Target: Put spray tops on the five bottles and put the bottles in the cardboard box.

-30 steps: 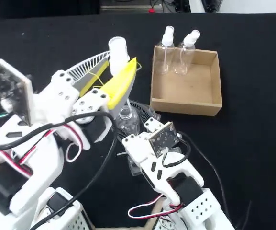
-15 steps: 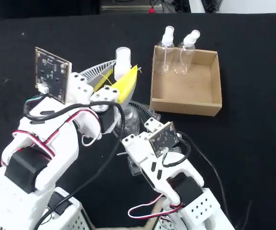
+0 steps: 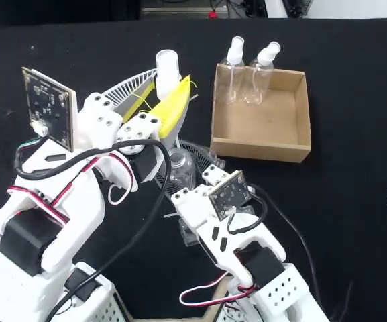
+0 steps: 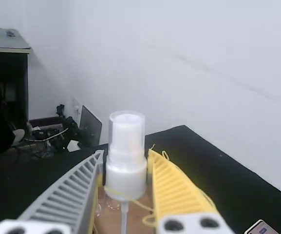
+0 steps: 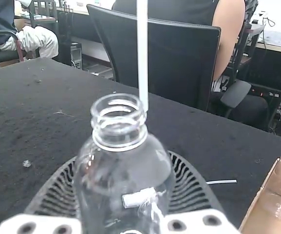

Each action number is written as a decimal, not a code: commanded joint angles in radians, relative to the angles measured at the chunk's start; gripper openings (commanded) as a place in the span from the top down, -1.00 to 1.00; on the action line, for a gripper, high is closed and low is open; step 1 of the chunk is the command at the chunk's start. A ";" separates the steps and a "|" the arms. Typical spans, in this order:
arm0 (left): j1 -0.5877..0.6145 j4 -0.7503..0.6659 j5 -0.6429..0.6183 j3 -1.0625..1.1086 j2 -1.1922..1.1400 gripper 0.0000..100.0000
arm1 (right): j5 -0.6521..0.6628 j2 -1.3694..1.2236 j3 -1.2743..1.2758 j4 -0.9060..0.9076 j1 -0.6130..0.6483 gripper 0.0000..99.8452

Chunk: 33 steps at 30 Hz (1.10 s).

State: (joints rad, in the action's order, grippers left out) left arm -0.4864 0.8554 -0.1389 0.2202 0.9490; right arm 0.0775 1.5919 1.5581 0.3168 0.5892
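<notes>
- The left gripper is raised above the table. Its grey and yellow jaws are closed narrowly on the collar of a white spray top, which stands upright with its cap above the jaws.
- The spray top's thin dip tube hangs straight down. Its lower end is at the far rim of the bottle's mouth, and I cannot tell whether it is inside.
- The right gripper clamps an upright clear bottle, gripping low around its body; the neck is open.
- The cardboard box sits on the black table, apart from both grippers.
- Two capped bottles stand side by side against the box's far wall, toward its left corner.
</notes>
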 commanded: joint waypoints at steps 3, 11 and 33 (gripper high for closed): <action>0.001 0.023 -0.009 -0.051 0.005 0.92 | -0.003 0.015 -0.005 -0.029 0.015 0.97; 0.005 0.043 -0.009 -0.091 0.092 0.92 | -0.003 0.015 -0.005 -0.029 0.015 0.97; -0.001 -0.068 -0.009 0.275 0.117 0.92 | -0.003 0.015 -0.005 -0.029 0.015 0.97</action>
State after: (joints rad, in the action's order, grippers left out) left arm -0.4879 0.8094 -0.1389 0.4856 1.0518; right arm 0.0775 1.5919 1.5581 0.3168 0.5892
